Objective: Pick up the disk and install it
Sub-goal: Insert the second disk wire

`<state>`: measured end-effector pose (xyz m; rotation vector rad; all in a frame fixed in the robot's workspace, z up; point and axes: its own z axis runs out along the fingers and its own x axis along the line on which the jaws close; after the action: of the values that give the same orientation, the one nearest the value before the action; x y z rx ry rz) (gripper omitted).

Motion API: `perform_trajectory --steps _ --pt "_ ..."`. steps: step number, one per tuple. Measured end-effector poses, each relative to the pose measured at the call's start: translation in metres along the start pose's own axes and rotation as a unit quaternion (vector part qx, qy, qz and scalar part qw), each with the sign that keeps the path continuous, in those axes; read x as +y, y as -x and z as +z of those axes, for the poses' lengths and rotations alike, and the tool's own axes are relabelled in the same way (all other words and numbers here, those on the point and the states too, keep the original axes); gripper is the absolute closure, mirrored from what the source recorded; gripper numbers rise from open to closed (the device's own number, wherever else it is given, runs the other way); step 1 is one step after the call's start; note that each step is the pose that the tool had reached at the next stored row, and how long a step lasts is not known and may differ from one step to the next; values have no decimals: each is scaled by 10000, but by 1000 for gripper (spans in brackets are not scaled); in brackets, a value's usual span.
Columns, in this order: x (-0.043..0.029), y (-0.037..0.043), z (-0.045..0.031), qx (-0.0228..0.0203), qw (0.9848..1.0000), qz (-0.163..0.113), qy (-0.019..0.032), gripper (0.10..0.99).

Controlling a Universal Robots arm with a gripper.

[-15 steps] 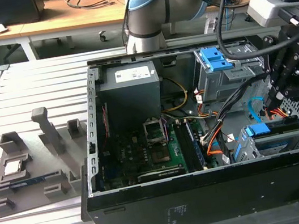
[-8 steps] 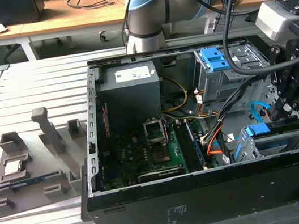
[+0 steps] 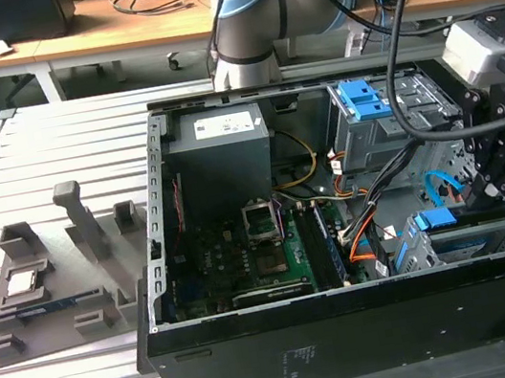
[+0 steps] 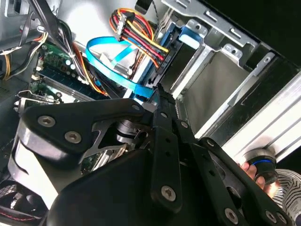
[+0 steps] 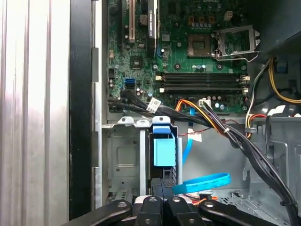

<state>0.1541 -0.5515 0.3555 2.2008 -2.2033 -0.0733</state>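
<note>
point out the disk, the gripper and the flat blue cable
disk (image 3: 474,237), exterior view, on its top face in the drive cage.
gripper (image 3: 488,193), exterior view, midway between its fingertips, just above the disk.
flat blue cable (image 5: 203,182), first wrist view, on the middle of its ribbon.

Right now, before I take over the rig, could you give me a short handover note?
Gripper: low inside the open computer case, right over the drive bay at the exterior view's right; whether it is gripping cannot be told.
Disk: in that bay, under the gripper, with its blue frame showing.
Done: the disk has been picked up and brought into the bay.
Left: full seating is not confirmed from these views, so check it.
</note>
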Motion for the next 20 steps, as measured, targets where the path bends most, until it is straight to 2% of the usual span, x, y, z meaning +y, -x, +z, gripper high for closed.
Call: perform_trajectory --steps 2,14,17,18,19,20 --pt "-51 49 27 19 10000 1 4 984" --pt "-73 86 141 84 10000 43 8 984" --pt "-73 86 145 80 10000 43 8 973" --pt "-73 87 140 80 10000 43 9 914" --pt "-66 100 15 79 10000 43 9 914" --pt "-64 110 -27 82 10000 43 9 914"
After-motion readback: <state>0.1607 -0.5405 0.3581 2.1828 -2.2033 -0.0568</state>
